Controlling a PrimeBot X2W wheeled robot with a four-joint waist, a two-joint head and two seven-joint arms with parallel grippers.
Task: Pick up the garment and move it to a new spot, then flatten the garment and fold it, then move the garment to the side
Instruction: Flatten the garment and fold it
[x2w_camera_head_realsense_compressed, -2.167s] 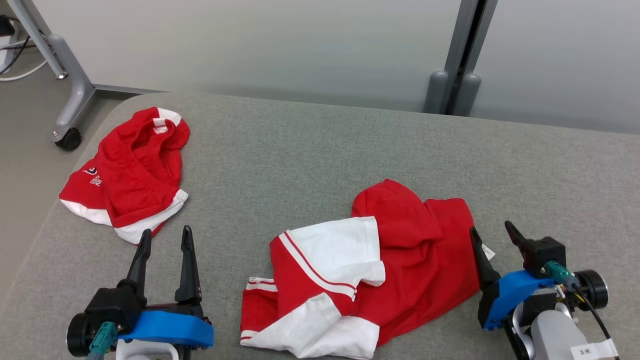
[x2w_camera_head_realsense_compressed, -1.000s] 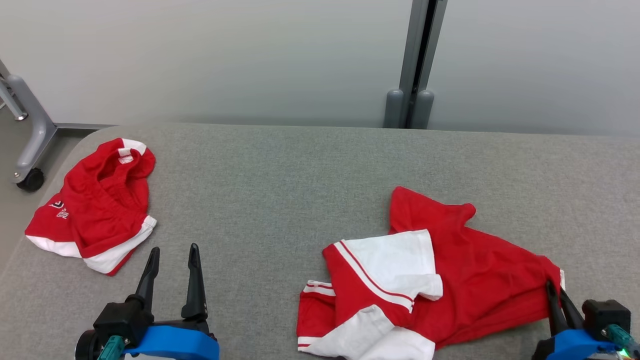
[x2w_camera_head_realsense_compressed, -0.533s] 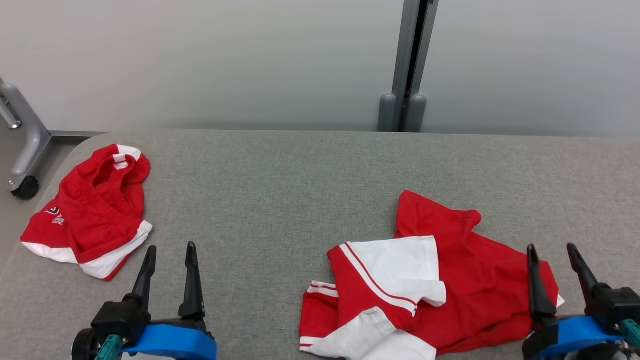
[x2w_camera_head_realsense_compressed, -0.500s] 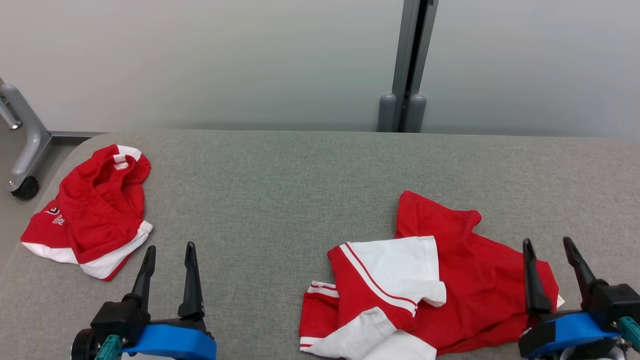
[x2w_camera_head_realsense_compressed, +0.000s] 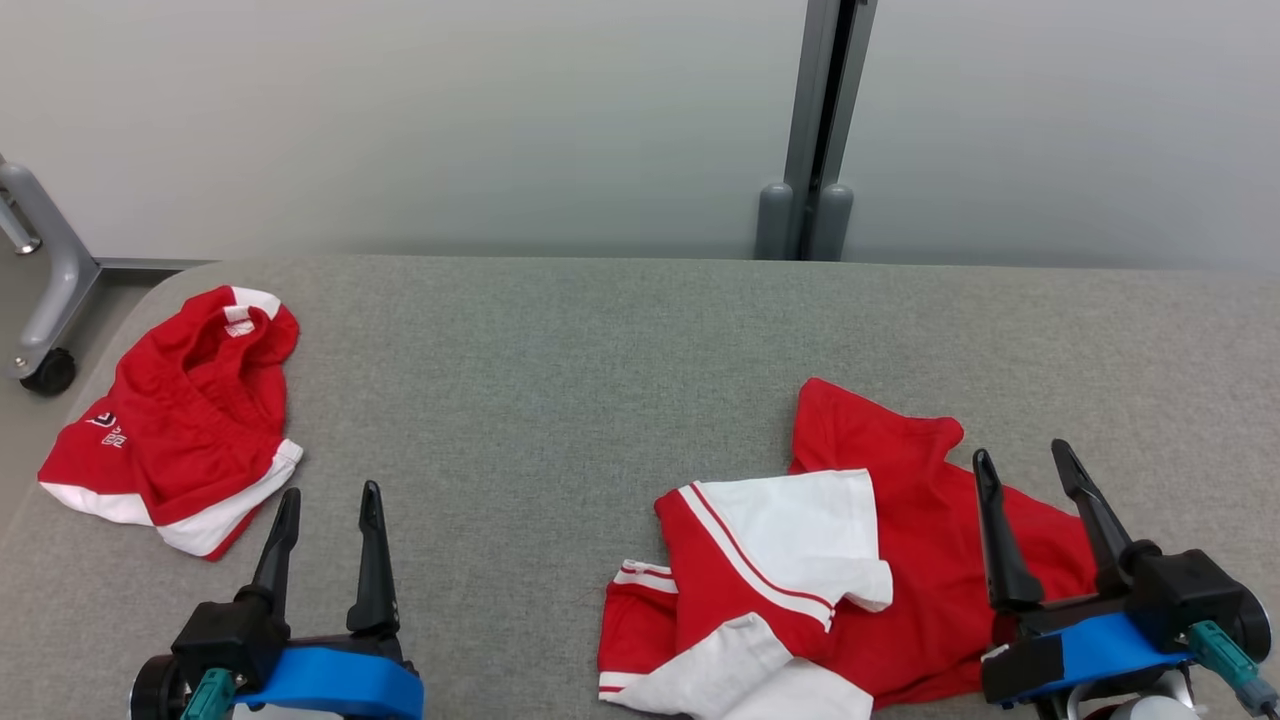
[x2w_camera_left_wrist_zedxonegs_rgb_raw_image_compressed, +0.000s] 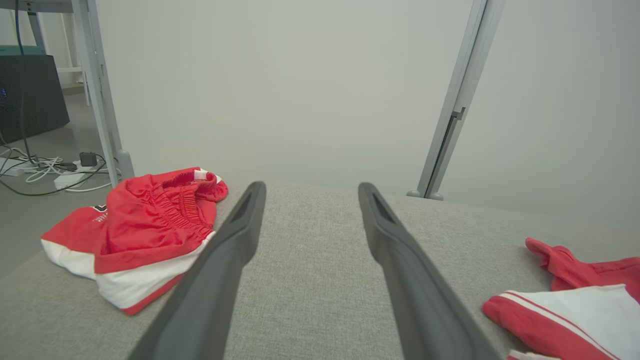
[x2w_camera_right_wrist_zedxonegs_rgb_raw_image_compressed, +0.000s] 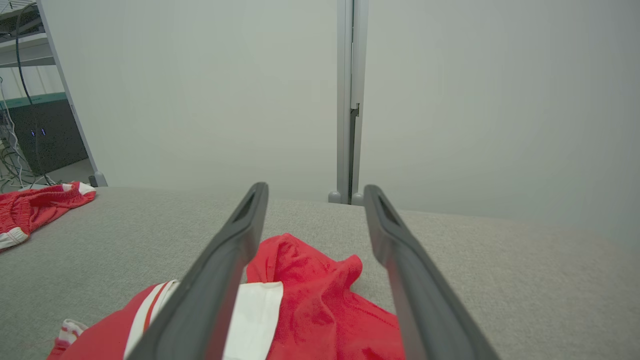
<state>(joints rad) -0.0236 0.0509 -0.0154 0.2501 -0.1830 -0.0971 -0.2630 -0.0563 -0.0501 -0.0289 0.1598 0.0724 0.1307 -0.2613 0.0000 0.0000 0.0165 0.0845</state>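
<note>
A second ago the right claw (x2w_camera_head_realsense_compressed: 1022, 452) was standing open over the right-hand edge of the garment (x2w_camera_head_realsense_compressed: 920, 580) at the lower right of the head view. Since then its fingers have stayed apart, and the claw now stands further in, over the garment's right part, with nothing between its fingers. In its own wrist view the right claw (x2w_camera_right_wrist_zedxonegs_rgb_raw_image_compressed: 315, 187) shows the red cloth (x2w_camera_right_wrist_zedxonegs_rgb_raw_image_compressed: 320, 300) lying below and between the spread fingers. The left claw (x2w_camera_head_realsense_compressed: 330, 490) has kept its place at the lower left, fingers apart and empty above bare table (x2w_camera_head_realsense_compressed: 560, 380). Compared with the earliest frame, the garment lies well further from the red shorts (x2w_camera_head_realsense_compressed: 190, 410), which rest near the table's left end. The garment sits on the right half of the table, towards the near edge. It is a red shirt, crumpled and not yet spread: a white sleeve with a red stripe is folded across its middle, a second white panel shows at the near edge, and a red corner points away from us at the back.
</note>
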